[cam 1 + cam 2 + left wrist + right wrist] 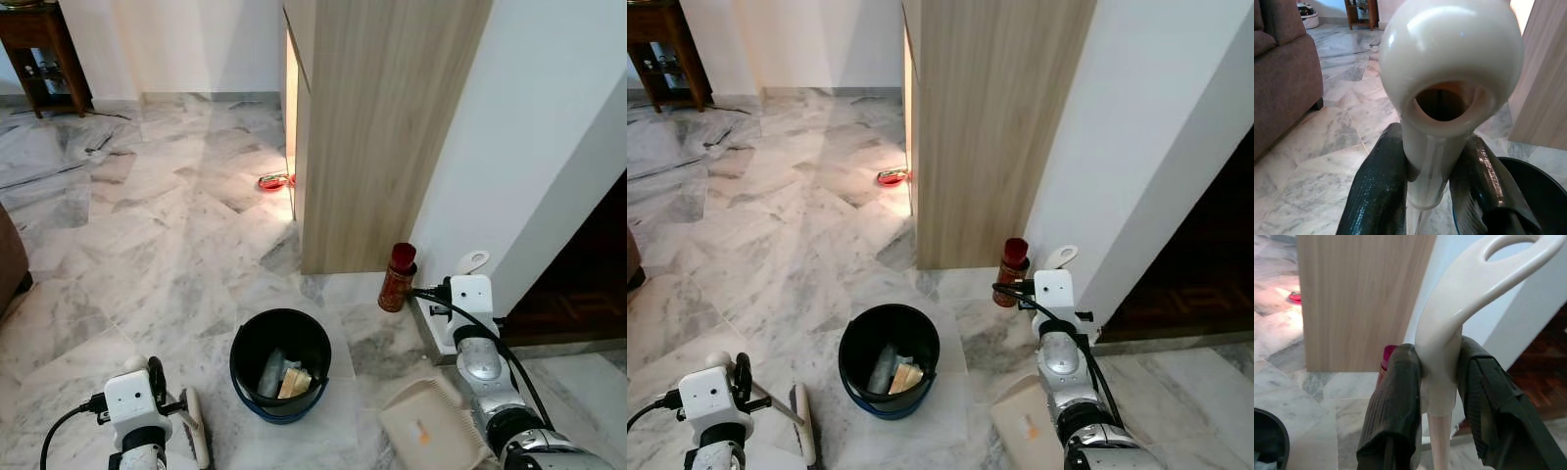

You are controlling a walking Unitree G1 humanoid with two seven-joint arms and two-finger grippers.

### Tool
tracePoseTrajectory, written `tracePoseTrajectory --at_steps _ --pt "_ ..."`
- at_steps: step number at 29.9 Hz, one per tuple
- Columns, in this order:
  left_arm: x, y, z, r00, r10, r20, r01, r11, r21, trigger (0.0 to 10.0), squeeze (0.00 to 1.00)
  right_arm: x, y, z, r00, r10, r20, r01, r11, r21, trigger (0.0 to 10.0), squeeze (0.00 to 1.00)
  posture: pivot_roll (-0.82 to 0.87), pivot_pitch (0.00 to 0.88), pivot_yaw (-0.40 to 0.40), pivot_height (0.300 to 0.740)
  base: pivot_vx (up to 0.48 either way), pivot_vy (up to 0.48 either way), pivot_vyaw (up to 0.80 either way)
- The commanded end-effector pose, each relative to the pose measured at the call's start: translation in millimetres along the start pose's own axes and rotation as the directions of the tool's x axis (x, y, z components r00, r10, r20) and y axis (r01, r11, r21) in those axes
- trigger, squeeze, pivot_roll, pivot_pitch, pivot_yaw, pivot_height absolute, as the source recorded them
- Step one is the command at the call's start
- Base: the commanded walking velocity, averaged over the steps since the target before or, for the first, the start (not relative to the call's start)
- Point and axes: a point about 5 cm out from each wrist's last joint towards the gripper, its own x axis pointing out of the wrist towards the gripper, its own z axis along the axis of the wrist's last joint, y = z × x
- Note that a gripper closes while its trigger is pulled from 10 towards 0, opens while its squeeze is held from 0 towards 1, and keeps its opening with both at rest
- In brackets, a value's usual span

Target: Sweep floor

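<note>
My left gripper (pixel 1432 181) is shut on the white brush handle (pixel 1449 58), whose end has a hanging hole. The brush head (pixel 198 427) rests low on the marble floor by my left wrist. My right gripper (pixel 1440 396) is shut on the white dustpan handle (pixel 1474 279). The cream dustpan (pixel 428 428) lies flat at the lower right, with a small orange scrap on it. Between brush and dustpan stands a black bucket (pixel 238 348) holding several pieces of rubbish.
A red can (pixel 397 278) stands at the foot of the white wall, by the wooden cabinet (pixel 382 127). A red object (pixel 275 180) lies further off beside the cabinet. A brown sofa (pixel 1283 73) is on my left, a dark doorway (pixel 578 284) on my right.
</note>
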Motion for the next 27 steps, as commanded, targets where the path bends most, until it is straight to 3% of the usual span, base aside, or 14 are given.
tracePoseTrajectory --at_steps 1,15,27 --pt "-2.0 -2.4 -2.1 1.000 0.000 -0.007 0.000 1.000 -0.001 10.0 0.00 1.1 -1.9 0.7 1.000 -0.018 -0.009 0.018 0.999 0.037 10.0 0.00 0.11 0.000 -0.066 0.740 0.000 0.000 0.00" --pt "-1.5 0.8 -1.1 1.000 -0.001 0.001 0.001 1.000 0.013 10.0 0.00 -4.0 11.0 -6.5 0.999 0.027 -0.048 -0.021 0.993 0.114 10.0 0.00 0.12 0.000 -0.058 0.740 0.000 0.000 0.00" --pt "-1.4 -0.4 -1.0 1.000 -0.011 0.000 0.011 1.000 0.021 10.0 0.00 -3.3 8.6 -5.9 0.999 0.017 -0.046 -0.011 0.993 0.115 10.0 0.00 0.12 0.000 -0.060 0.740 0.000 0.000 0.00"
